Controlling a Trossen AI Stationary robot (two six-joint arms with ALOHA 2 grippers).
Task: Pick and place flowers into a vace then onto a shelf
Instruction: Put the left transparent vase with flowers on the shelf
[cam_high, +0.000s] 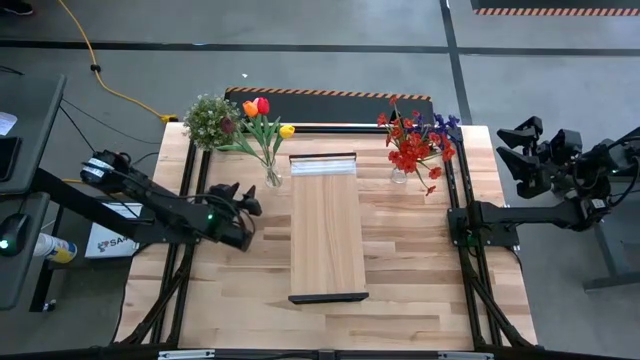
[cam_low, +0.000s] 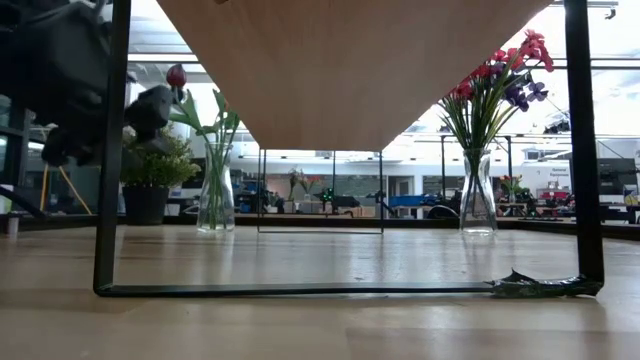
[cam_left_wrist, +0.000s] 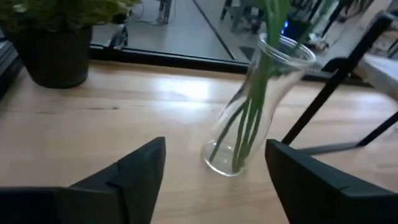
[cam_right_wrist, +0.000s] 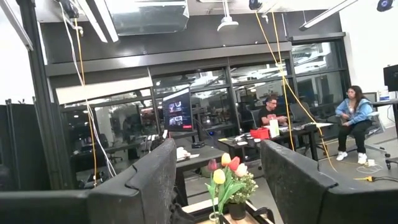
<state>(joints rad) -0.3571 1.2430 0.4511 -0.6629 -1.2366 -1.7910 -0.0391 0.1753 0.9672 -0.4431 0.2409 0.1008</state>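
Left fingers (cam_left_wrist: 214, 180) parted, empty, near tulip vase (cam_left_wrist: 249, 118), blooms cut off; right fingers (cam_right_wrist: 217, 180) parted, empty.

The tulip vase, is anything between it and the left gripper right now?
Nothing visible. The left gripper is open and faces the tulip vase across bare tabletop; the potted plant sits off to one side, and the shelf lies beyond the vase.
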